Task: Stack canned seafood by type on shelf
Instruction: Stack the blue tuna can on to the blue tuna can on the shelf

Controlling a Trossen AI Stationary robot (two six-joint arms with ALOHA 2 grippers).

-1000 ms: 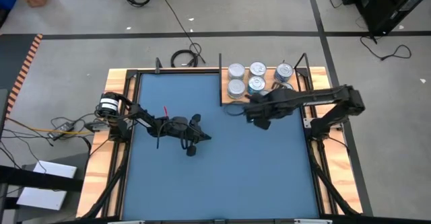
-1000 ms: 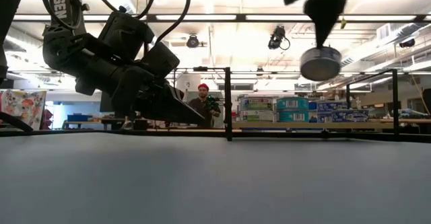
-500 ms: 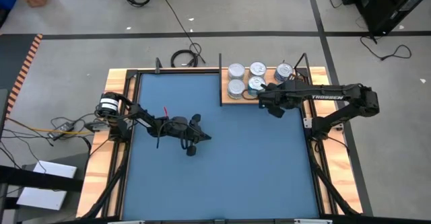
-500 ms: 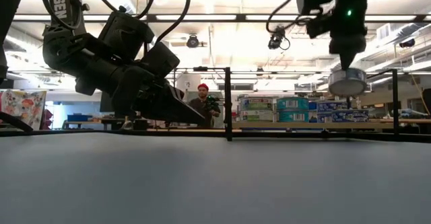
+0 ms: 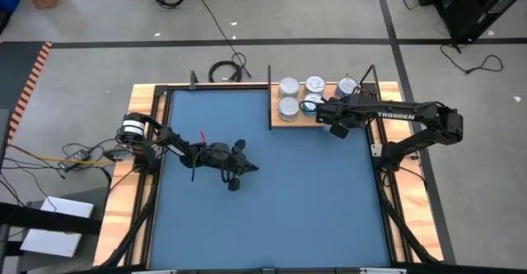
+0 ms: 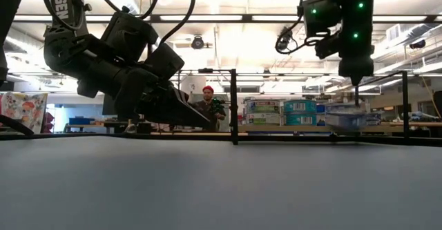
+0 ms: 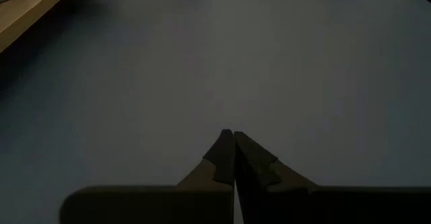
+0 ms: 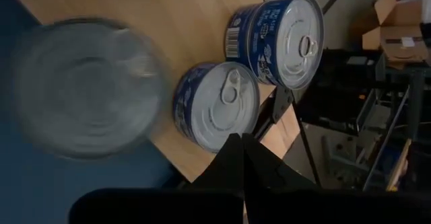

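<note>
Several canned seafood tins [image 5: 288, 86] with silver lids stand on the wooden shelf [image 5: 300, 121] at the far right of the blue mat. My right gripper [image 8: 242, 143] is shut above the shelf's near edge, over two blue-labelled tins [image 8: 215, 106]. One more tin [image 6: 345, 117] shows blurred below the fingertips [image 6: 357, 83], with a gap between them. In the right wrist view that tin [image 8: 87, 89] overlaps the shelf's edge and the mat. My left gripper [image 7: 233, 138] is shut, slanting down just above the middle of the mat [image 5: 272, 200].
A black frame with upright posts [image 6: 233, 106] runs round the mat and beside the shelf. Most of the mat in front of the shelf lies bare. A person [image 6: 207, 106] stands in the room far behind the table.
My right gripper has swung toward the far right, over the shelf, and come down, with a tin hanging under its shut fingertips. The tin now sits lower, blurred and apart from the fingertips, at the shelf's near edge.
</note>
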